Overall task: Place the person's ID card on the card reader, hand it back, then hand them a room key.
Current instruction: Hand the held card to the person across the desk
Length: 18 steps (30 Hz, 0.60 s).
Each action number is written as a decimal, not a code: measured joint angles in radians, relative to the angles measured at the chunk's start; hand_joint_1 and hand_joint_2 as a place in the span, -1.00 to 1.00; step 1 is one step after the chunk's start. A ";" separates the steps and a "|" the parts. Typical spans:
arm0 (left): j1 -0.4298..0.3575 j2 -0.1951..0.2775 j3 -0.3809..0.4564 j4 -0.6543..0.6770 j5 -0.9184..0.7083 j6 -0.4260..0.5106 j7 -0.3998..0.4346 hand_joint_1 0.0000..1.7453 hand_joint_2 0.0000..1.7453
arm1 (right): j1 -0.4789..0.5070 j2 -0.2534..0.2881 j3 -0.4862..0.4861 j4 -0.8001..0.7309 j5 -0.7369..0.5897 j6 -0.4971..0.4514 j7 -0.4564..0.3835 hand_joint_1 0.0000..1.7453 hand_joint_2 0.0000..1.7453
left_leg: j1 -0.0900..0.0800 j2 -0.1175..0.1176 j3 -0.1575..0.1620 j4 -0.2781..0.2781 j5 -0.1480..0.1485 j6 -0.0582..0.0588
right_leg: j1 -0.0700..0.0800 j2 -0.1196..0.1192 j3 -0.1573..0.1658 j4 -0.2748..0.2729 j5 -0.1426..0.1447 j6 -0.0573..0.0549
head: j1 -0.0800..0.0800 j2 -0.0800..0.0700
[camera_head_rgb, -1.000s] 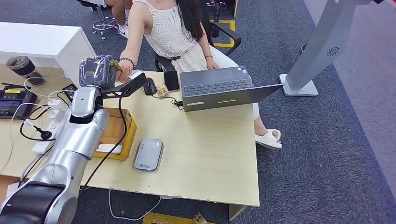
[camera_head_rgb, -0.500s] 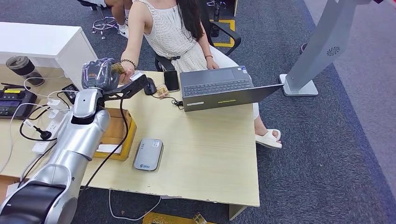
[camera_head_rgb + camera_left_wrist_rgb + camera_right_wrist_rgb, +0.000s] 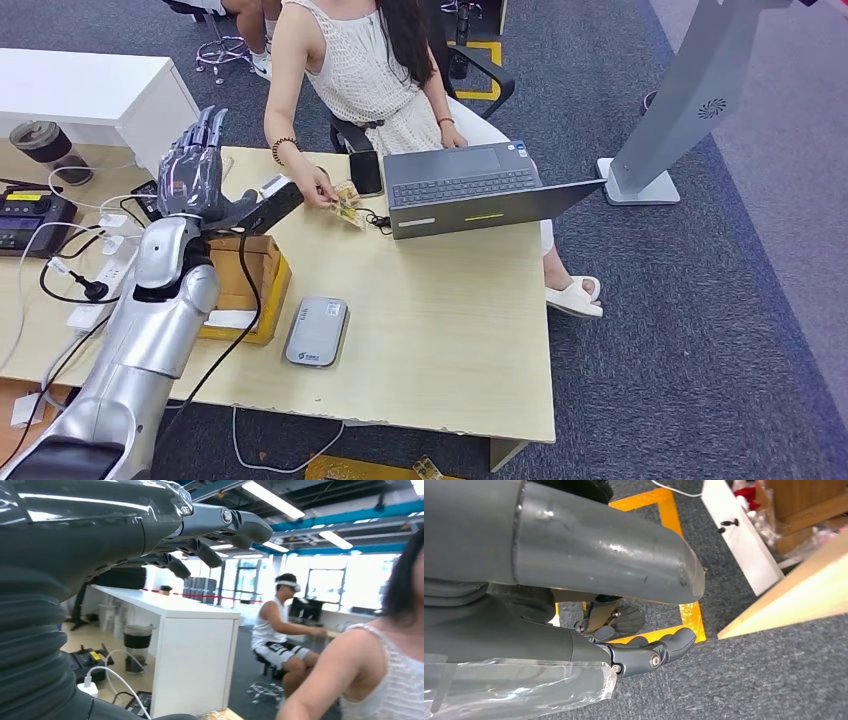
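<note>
The card (image 3: 349, 207) is pinched in the person's hand (image 3: 322, 188) over the counter (image 3: 450, 300), just beside the laptop (image 3: 470, 190). The robot's left hand (image 3: 192, 172) is raised nearby, fingers (image 3: 205, 128) spread and empty, behind the grey card reader (image 3: 317, 331). The right hand (image 3: 639, 652) hangs over the carpet, fingers loosely curled and holding nothing.

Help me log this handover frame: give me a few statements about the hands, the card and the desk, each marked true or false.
1. The robot's left hand is raised over the desk with its fingers spread and nothing in them. True.
2. The person's hand holds a card above the desk, beside the laptop. True.
3. The card lies on the card reader. False: nothing lies on the grey reader near the front of the desk.
4. The laptop is closed. False: it is open, keyboard showing.
5. The right hand grips the card. False: it hangs over the carpet, its fingers holding nothing.
</note>
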 joint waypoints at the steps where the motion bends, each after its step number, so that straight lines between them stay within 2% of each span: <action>1: 0.035 0.011 0.000 -0.049 0.011 -0.001 -0.007 -1.00 1.00 | 0.003 0.000 0.000 0.000 -0.003 0.001 -0.004 -1.00 -1.00 | 0.000 0.000 0.000 0.000 0.000 0.000 | 0.000 0.000 0.000 0.000 0.000 0.000 | 0.000 0.000; 6: 0.148 0.056 0.001 -0.213 0.039 0.013 -0.029 -1.00 1.00 | 0.009 0.000 -0.002 -0.001 -0.014 0.006 -0.015 -1.00 -1.00 | 0.000 -0.001 -0.001 -0.001 0.000 0.000 | 0.000 -0.001 0.001 0.000 -0.001 0.000 | 0.000 0.000; 8: 0.237 0.087 0.013 -0.302 0.081 0.071 -0.064 -1.00 1.00 | 0.012 0.000 -0.008 -0.001 -0.032 0.009 -0.030 -1.00 -1.00 | 0.000 0.004 0.001 -0.002 -0.002 0.000 | -0.001 0.004 0.002 0.001 -0.001 0.000 | 0.000 0.000; 9: 0.311 0.105 0.033 -0.364 0.120 0.114 -0.097 -1.00 1.00 | 0.015 -0.001 -0.013 -0.001 -0.043 0.012 -0.039 -1.00 -1.00 | 0.000 0.009 0.003 -0.002 -0.004 -0.001 | -0.001 0.008 0.003 0.001 -0.001 -0.001 | 0.000 0.000; 11: 0.506 0.126 0.118 -0.502 0.240 0.197 -0.215 -1.00 1.00 | 0.026 -0.003 -0.027 -0.003 -0.060 0.022 -0.055 -1.00 -1.00 | 0.000 0.018 0.009 -0.003 -0.008 -0.002 | -0.002 0.017 0.003 0.000 -0.004 -0.002 | -0.001 0.000; 13: 0.683 0.123 0.230 -0.608 0.345 0.231 -0.341 -1.00 1.00 | 0.040 -0.006 -0.042 -0.006 -0.065 0.029 -0.062 -1.00 -1.00 | 0.000 0.019 0.010 -0.003 -0.011 -0.002 | 0.000 0.018 0.003 0.000 -0.007 -0.003 | -0.003 0.000; 15: 0.779 0.112 0.318 -0.671 0.377 0.220 -0.405 -1.00 1.00 | 0.049 -0.009 -0.053 -0.009 -0.064 0.031 -0.062 -1.00 -1.00 | 0.001 0.010 0.009 -0.003 -0.011 -0.002 | 0.000 0.010 0.004 -0.001 -0.009 -0.002 | -0.002 0.000; 18: 0.840 0.094 0.396 -0.731 0.369 0.192 -0.429 -1.00 1.00 | 0.048 -0.009 -0.062 -0.011 -0.063 0.031 -0.062 -1.00 -1.00 | 0.001 0.001 0.009 -0.003 -0.011 -0.002 | 0.000 0.001 0.008 -0.001 -0.011 -0.002 | -0.001 0.000</action>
